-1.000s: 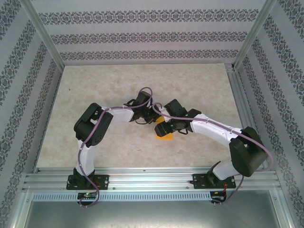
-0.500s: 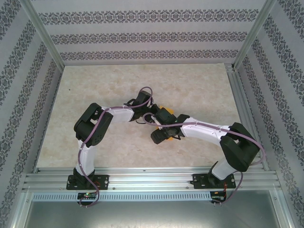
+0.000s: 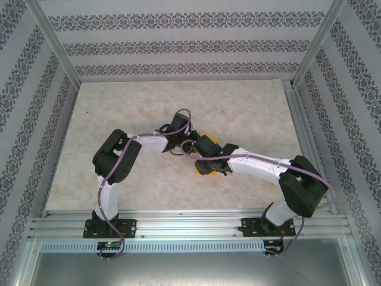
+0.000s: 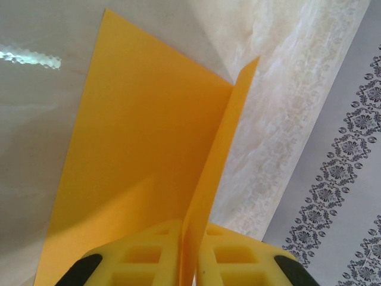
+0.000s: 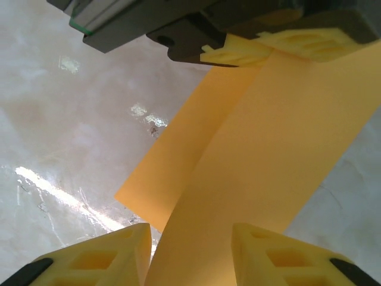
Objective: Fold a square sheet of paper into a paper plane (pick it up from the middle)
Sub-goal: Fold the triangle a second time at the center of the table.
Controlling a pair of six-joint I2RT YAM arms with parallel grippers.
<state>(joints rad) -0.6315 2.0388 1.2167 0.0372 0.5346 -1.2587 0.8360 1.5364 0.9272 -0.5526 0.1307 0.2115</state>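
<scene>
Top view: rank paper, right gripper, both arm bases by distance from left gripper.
1. square sheet of paper, pinched in the left gripper.
2. right gripper, close by on the right.
3. left arm base, right arm base, near edge: too close to call.

Pretty bright and even overall, just white glare streaks on the table [image 5: 59, 119] left of the square sheet of paper [image 5: 274, 155].

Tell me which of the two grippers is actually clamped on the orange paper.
The left gripper: its yellow fingers are pressed together on a raised flap of the orange paper. The right gripper has its fingers apart, with the paper passing loosely between them.
</scene>
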